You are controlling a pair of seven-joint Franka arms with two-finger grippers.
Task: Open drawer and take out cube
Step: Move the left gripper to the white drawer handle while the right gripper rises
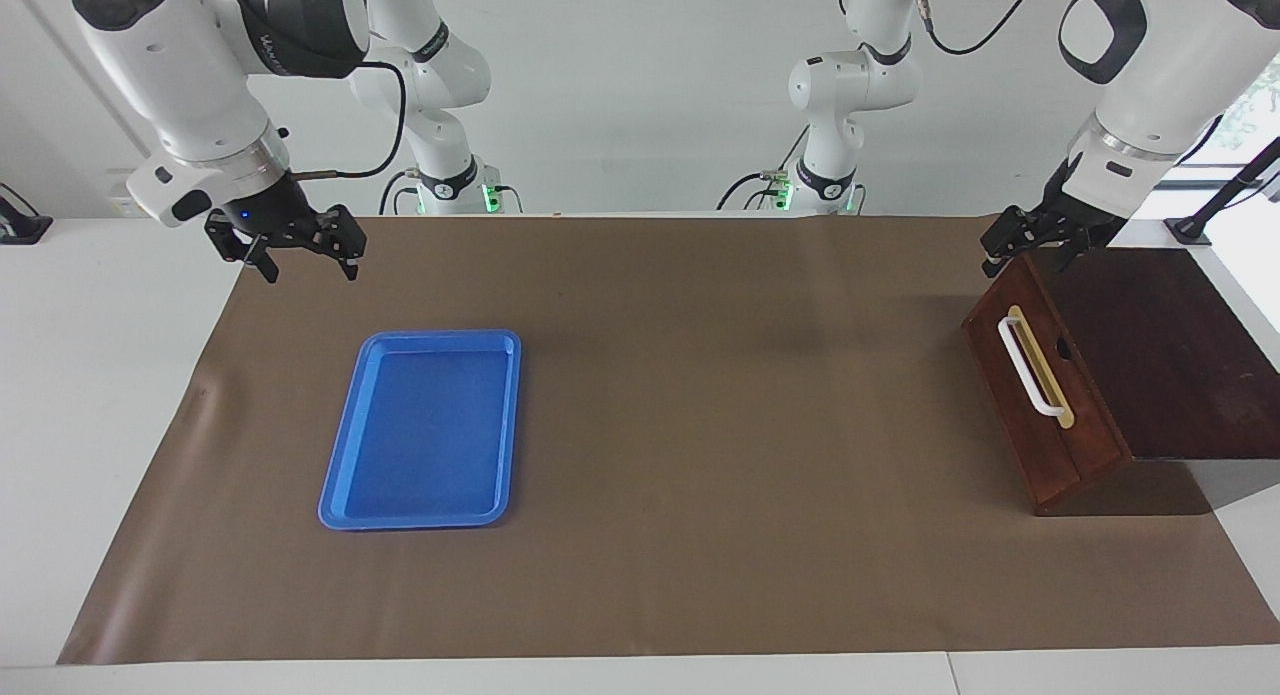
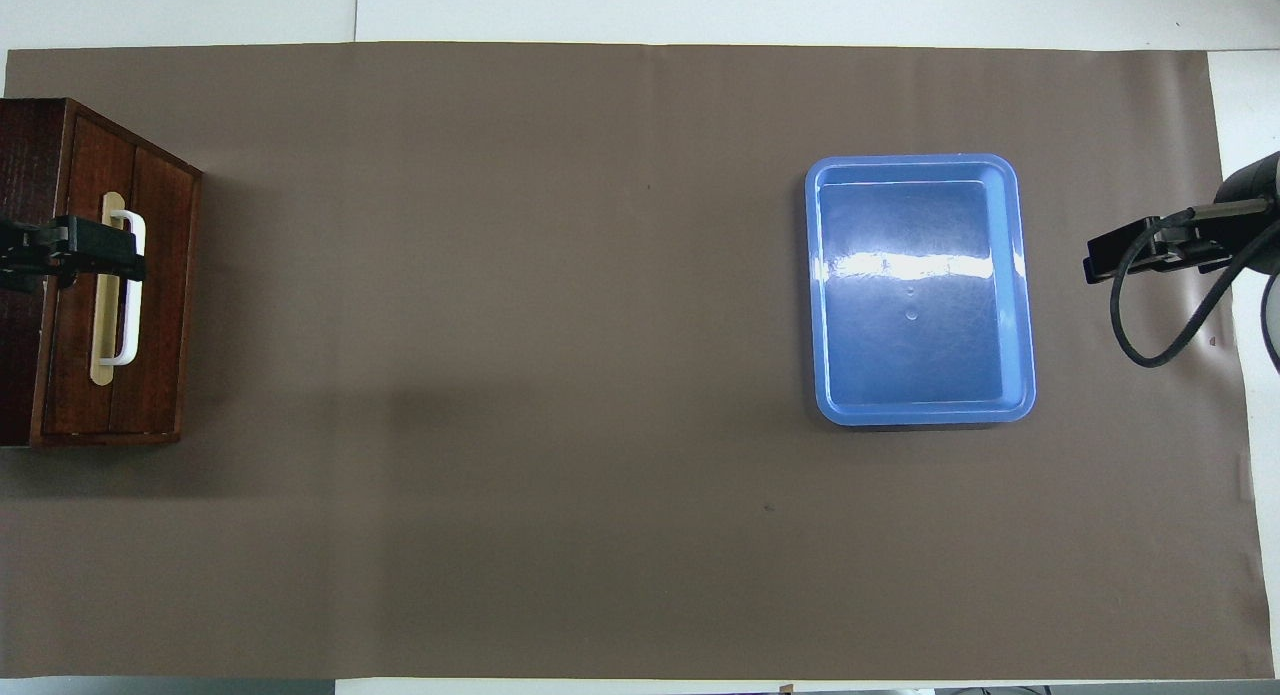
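- The left gripper point(image 1: 1030, 255), fingers spread, is hovering over the shut drawer point(image 1: 1040, 395), just above its white handle point(image 1: 1030, 367).
- The right gripper point(image 1: 300, 260), also spread, is waiting near the blue tray point(image 1: 425, 430).

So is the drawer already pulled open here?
No, the drawer front sits flush in its cabinet, with no interior showing.
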